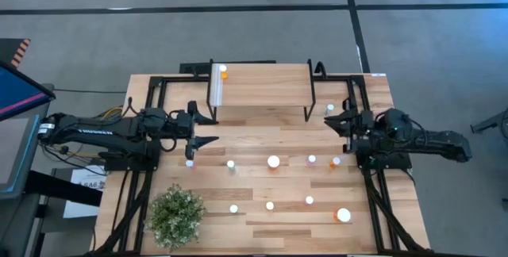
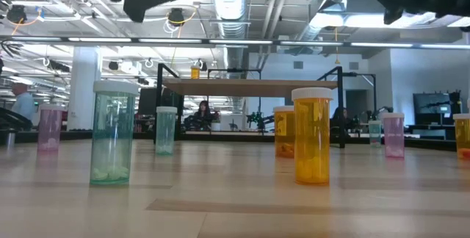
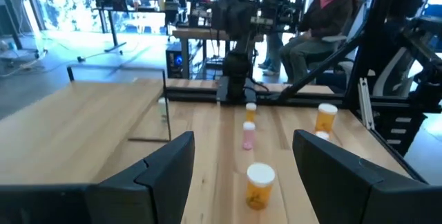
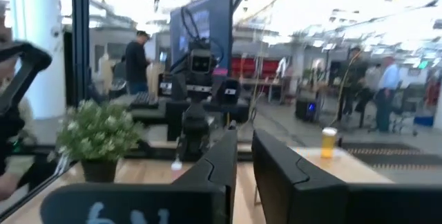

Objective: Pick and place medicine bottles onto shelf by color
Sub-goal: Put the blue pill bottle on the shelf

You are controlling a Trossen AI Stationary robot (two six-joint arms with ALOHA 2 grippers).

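Several small white-capped medicine bottles stand upright on the table, among them an orange one [image 1: 274, 161], a pink one [image 1: 311, 159] and a larger orange one [image 1: 343, 215]. One orange bottle [image 1: 223, 72] stands on the light-wood shelf [image 1: 262, 86], near its white strip. My left gripper [image 1: 213, 129] hovers open and level by the shelf's left near corner, pointing along the table toward the orange bottle [image 3: 260, 186], which stands farther off. My right gripper [image 1: 333, 121] hovers by the shelf's right near corner, its fingers [image 4: 228, 158] parted by a narrow gap, nothing between them.
A bushy potted plant [image 1: 176, 216] stands at the near left corner. A green bottle [image 1: 330, 108] stands by the shelf's right leg, close to my right gripper. The shelf rests on thin black legs [image 2: 339, 106]. People sit and stand in the room beyond the table.
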